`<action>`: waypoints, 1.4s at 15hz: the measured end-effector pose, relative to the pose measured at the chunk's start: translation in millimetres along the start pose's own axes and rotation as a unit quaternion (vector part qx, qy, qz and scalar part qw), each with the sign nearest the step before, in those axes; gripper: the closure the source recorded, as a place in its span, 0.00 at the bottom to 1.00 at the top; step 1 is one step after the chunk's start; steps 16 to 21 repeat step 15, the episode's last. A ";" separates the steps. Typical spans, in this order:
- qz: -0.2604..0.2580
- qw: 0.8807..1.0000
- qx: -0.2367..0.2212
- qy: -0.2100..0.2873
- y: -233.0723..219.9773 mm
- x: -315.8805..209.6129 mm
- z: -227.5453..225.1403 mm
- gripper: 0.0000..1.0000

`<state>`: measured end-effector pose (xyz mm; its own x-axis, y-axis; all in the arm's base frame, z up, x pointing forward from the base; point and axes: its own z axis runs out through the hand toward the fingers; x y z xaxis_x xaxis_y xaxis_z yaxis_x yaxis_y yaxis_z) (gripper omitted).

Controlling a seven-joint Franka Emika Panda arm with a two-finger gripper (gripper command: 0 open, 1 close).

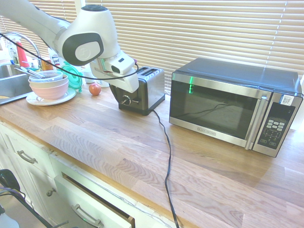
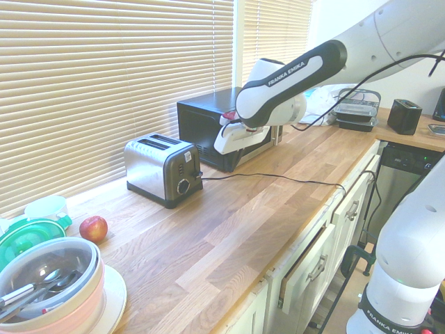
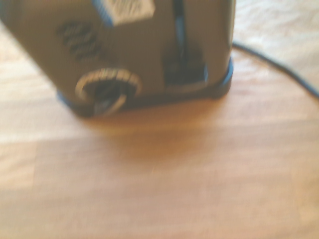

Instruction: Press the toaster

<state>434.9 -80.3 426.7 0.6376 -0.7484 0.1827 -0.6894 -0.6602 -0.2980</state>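
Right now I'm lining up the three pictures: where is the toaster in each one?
First exterior view: toaster left of centre, partly behind the arm, beside the microwave.
Second exterior view: toaster left of centre, below the blinds.
Wrist view: its blurred black front fills the top.
Shared landmark: the round knob, also in the wrist view.

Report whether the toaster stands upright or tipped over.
Upright: the toaster sits flat on the wooden counter, both slots facing up.

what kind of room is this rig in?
A home kitchen, most likely: a wooden countertop holds a two-slot toaster and a microwave, with a sink and stacked bowls at one end and cabinet drawers below.
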 end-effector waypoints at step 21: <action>-0.013 0.999 0.022 0.035 33.7 -37.3 -16.5 0.00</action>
